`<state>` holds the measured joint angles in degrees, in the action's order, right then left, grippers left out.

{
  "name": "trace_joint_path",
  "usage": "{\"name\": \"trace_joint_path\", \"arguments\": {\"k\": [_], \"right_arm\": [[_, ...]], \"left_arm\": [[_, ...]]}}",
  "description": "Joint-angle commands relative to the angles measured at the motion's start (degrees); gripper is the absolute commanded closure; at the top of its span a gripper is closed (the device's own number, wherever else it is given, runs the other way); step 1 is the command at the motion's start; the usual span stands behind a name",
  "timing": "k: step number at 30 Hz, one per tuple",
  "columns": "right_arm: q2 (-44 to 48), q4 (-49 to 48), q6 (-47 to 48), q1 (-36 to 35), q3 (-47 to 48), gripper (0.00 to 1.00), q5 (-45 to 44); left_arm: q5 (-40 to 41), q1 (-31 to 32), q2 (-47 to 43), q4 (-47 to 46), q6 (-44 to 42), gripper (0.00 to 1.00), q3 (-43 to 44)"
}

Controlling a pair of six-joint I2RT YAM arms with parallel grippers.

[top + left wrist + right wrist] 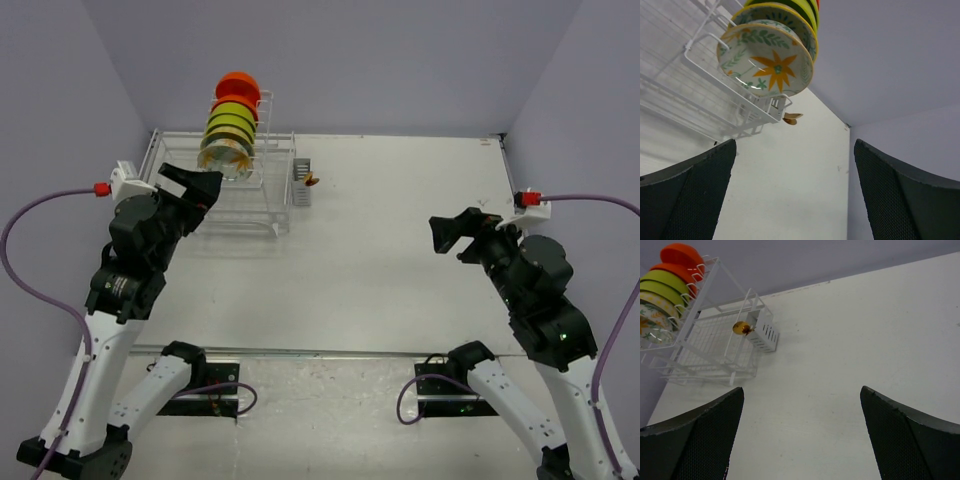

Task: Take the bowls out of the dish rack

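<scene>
The white wire dish rack (235,205) stands at the far left of the table. Several bowls stand on edge in its upright tier: a flower-patterned white bowl (222,158) at the front, lime-green bowls (230,122) behind it, orange-red bowls (238,86) at the back. The flowered bowl (767,62) fills the top of the left wrist view. My left gripper (200,187) is open and empty, just in front of and below that bowl. My right gripper (448,236) is open and empty over the right half of the table; the rack (715,347) shows far left in its view.
A small grey cutlery holder (301,180) hangs on the rack's right side with a brown-gold spoon end (312,180) sticking out. Grey walls close in at the back and both sides. The white table (400,220) stretches right of the rack.
</scene>
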<state>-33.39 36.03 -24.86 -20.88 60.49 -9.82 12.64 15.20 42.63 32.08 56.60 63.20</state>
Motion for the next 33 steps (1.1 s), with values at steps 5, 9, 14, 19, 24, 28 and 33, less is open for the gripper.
{"name": "trace_joint_path", "arguments": {"k": [5, 9, 14, 19, 24, 28, 33], "right_arm": [[-0.8, -3.9, -2.7, 0.0, -1.0, 0.01, 7.0], [-1.2, -3.7, -2.8, 0.0, -1.6, 0.01, 7.8], [-1.2, -4.3, -2.7, 0.0, -2.0, 0.01, 8.6], [-1.4, -4.1, -1.9, 0.0, -2.3, 0.01, 8.6], [-1.3, -4.2, -1.8, 0.1, -2.5, 0.01, 8.2], [-1.6, -4.4, -1.7, 0.0, -2.1, 0.01, 8.2], [-1.4, -4.7, -1.4, 0.0, -2.7, 0.01, 8.2]], "left_arm": [[-5.2, 0.2, 7.4, -15.9, 10.8, 0.00, -0.4], [-5.7, 0.1, 13.8, -19.3, 12.3, 0.04, 1.5], [-2.3, -0.6, 16.0, -24.9, 12.3, 0.20, 0.3], [-2.4, -4.2, 18.4, -28.7, 11.6, 0.34, -0.4], [-5.8, -7.2, 21.3, -30.7, 12.6, 0.49, -1.9], [-7.5, -8.3, 22.7, -34.5, 13.1, 0.51, -2.6], [-7.8, -8.6, 24.3, -35.2, 14.2, 0.55, -2.8]]}}
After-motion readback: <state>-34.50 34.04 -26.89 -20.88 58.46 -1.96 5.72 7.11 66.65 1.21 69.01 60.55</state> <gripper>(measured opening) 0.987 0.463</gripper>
